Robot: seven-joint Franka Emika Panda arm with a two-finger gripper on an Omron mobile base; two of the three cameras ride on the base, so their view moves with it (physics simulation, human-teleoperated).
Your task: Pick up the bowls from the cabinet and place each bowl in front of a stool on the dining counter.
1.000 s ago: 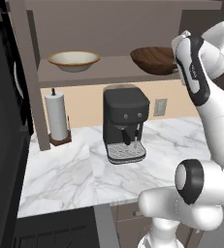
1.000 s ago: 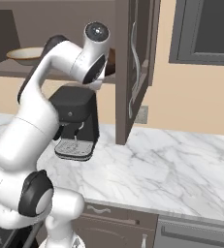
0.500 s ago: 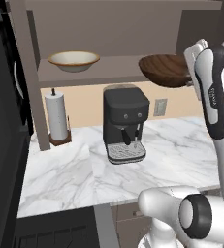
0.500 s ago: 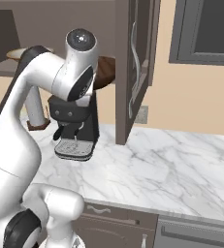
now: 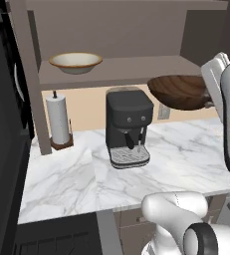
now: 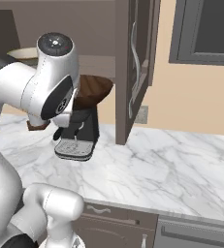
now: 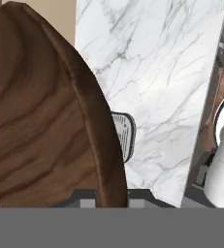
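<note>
Left base view shows the gripper (image 5: 212,99) clamped on the wooden bowl's (image 5: 178,91) right rim, holding it level in the air, clear of the cabinet shelf (image 5: 131,67) and above the bench (image 5: 76,174), ready for carrying, while the cream bowl (image 5: 75,62) sits far left on the shelf.

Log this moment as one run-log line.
phase: carrying | gripper: shut on wooden bowl rim | wooden bowl: off shelf, above coffee machine | cream bowl: on cabinet shelf
</note>
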